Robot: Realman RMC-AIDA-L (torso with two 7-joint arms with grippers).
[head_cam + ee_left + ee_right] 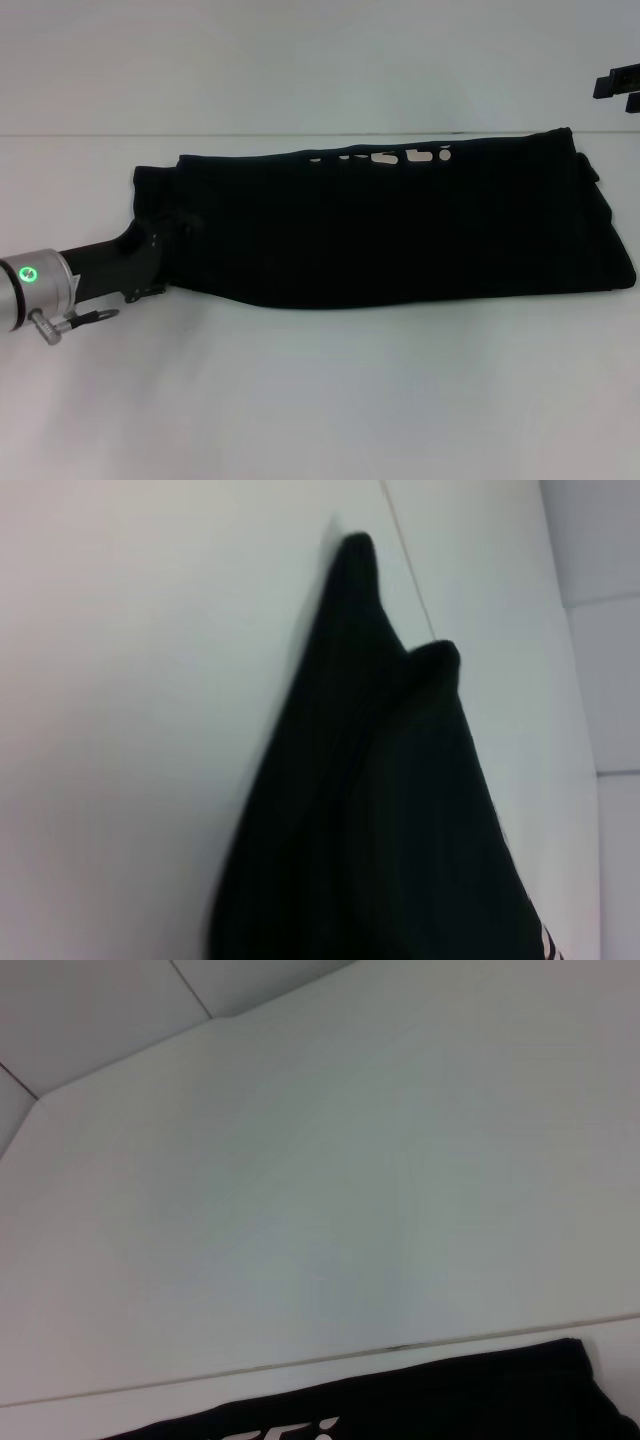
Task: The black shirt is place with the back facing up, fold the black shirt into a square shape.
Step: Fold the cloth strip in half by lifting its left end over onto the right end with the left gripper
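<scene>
Across the middle of the white table [320, 400] lies the black shirt [400, 225], folded lengthwise into a long band running left to right. White lettering [385, 157] peeks out in bits along its far edge, mostly tucked under the fold. Right end of the band is squarish w/ layered edges; left end narrows and is bunched up, a sleeve-like flap sticking out toward the far left.

Left gripper [160, 245] sits at that left end, black body right up against the cloth; fingers lost against the black fabric, so can't tell if it's clamped on the shirt or let go. Left arm's silver cuff w/ green light [30, 273] shows at the frame's left edge. Left wrist view: only draped black cloth w/ two peaked folds over the pale table.

Right gripper [620, 85] is up at the far right edge, well apart from the shirt, off the table surface; only a sliver visible, finger state unclear. Right wrist view: mostly bare table, shirt edge w/ lettering at the border.
</scene>
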